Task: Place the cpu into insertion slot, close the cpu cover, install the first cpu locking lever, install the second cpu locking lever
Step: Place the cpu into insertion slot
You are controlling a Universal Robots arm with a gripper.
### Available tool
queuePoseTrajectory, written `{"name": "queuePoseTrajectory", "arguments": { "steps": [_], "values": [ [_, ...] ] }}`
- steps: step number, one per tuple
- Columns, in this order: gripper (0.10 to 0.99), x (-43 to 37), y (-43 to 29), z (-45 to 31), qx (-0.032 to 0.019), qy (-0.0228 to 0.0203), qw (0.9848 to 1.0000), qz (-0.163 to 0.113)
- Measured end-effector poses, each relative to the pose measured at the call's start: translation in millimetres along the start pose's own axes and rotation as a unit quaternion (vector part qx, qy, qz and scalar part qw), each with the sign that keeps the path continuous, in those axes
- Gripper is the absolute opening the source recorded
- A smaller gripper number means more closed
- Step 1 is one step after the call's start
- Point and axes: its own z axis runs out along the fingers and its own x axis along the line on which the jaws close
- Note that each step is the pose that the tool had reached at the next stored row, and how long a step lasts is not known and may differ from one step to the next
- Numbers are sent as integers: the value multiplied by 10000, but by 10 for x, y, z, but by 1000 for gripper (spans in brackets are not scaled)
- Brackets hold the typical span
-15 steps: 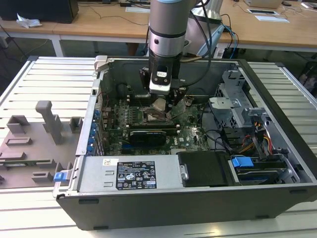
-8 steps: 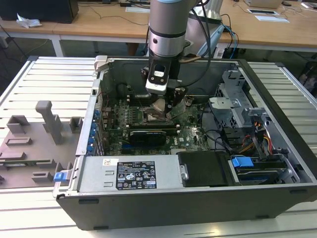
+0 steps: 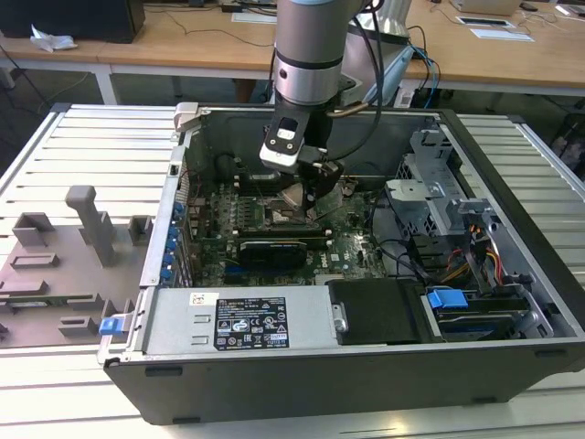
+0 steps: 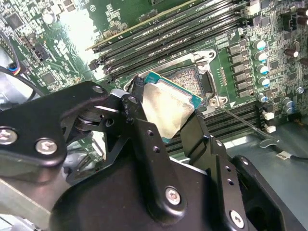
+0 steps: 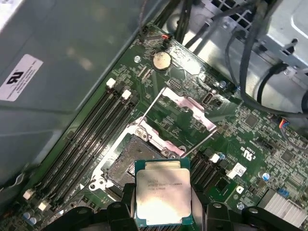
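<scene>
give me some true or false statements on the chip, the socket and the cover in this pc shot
1. The gripper is clamped on the chip. True.
2. The chip is seated in the socket. False: the gripper holds it clear of the socket, which is bare.
3. The cover is shut over the socket. False: it is swung open.
4. Long memory slots run beside the socket. True.

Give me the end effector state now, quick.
End effector: holding the cpu by its edges near the insertion slot, not yet seated.
</scene>
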Motion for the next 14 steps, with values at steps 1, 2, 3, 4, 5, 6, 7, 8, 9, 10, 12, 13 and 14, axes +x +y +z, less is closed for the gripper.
{"name": "queuePoseTrajectory", "arguments": {
  "steps": [1,2,3,4,5,6,7,8,9,10,12,13,14],
  "values": [
    [545,0,0,0,4,-6,10000,46],
    [545,0,0,0,8,-12,10000,87],
    [545,0,0,0,12,-18,9999,134],
    [545,0,0,0,18,-27,9998,194],
    [545,0,0,0,23,-34,9997,237],
    [545,0,0,0,27,-41,9996,282],
    [545,0,0,0,33,-48,9994,327],
    [545,0,0,0,41,-61,9992,401],
    [545,0,0,0,47,-70,9989,458],
    [545,0,0,0,52,-77,9987,493],
    [545,0,0,0,65,-97,9982,581],
    [545,0,0,0,74,-111,9979,632],
    [545,0,0,0,82,-123,9976,671]
  ]
}}
